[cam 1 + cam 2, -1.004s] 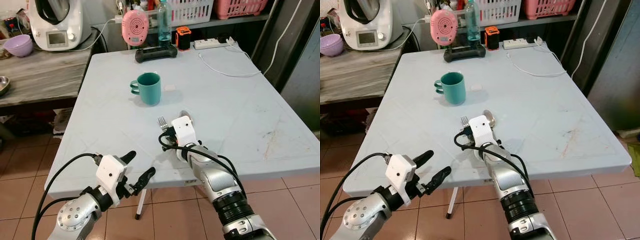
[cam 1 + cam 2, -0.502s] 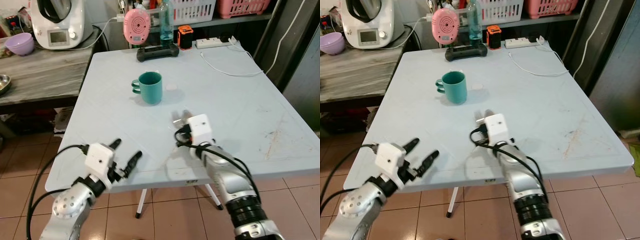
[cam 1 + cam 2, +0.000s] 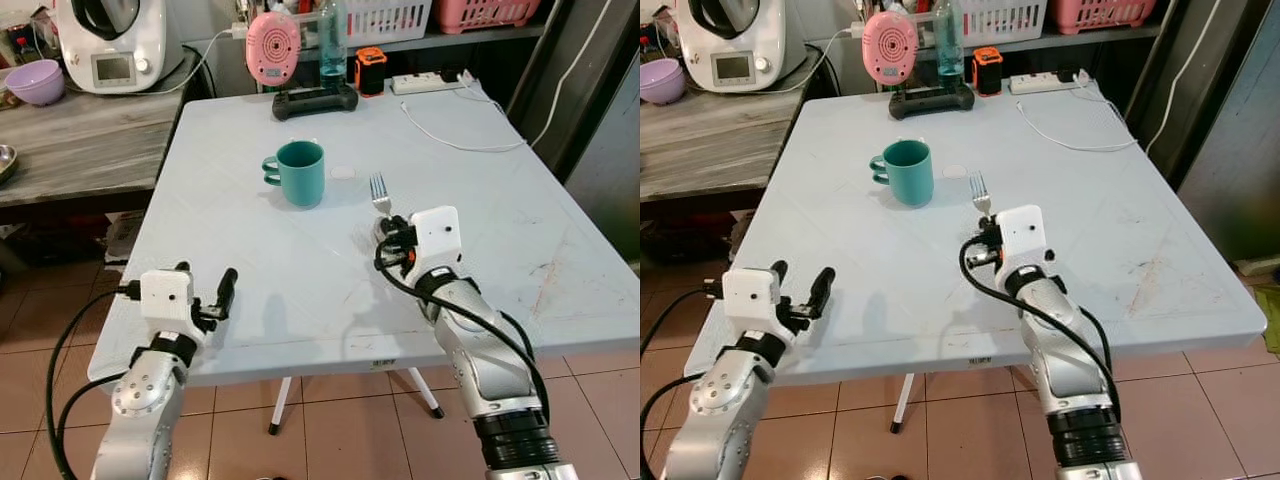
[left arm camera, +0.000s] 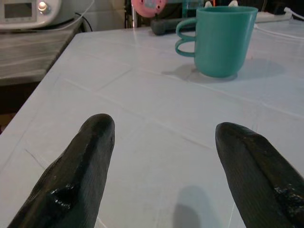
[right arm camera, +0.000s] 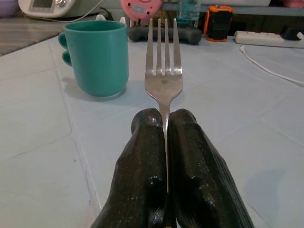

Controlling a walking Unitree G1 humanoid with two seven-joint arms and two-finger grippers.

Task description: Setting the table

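Observation:
A teal mug (image 3: 301, 173) stands upright on the pale blue table (image 3: 480, 200), a little left of its middle. My right gripper (image 3: 388, 232) is shut on a metal fork (image 5: 164, 76), held just above the table with the tines pointing away from me, to the right of the mug (image 5: 97, 58). My left gripper (image 3: 207, 290) hovers open over the table's near left corner, nothing between its fingers (image 4: 80, 166); the mug (image 4: 216, 39) is well ahead of it.
Along the table's far edge are a pink round device (image 3: 272, 48), a black controller (image 3: 315, 101), a bottle (image 3: 333, 35), an orange box (image 3: 370, 73) and a white cable (image 3: 460, 140). A wooden counter (image 3: 80, 150) with a white appliance (image 3: 110, 45) stands left.
My right gripper has carried the fork forward and to the right, lifting it beside the mug. The left gripper has swung up to the table's near left corner. The camera shifted slightly.

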